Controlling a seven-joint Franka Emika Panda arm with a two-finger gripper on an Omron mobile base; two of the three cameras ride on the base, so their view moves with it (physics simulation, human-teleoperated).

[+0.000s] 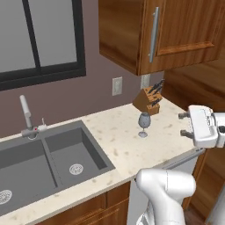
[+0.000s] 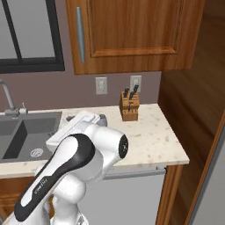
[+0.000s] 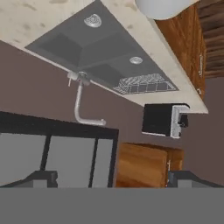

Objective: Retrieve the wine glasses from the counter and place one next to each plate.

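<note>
Your fingers (image 1: 182, 124) are spread wide and hold nothing, pointing left toward the sink (image 1: 48, 160) from above the right end of the table (image 1: 127, 140). 1 glass (image 1: 144, 124) stands upright on the table, just in front of the knife block (image 1: 148, 101) and well apart from the fingers. It looks parked clear of the sink so you can reach it from the side. I judge you must turn the hand and lower it to the stem.
</note>
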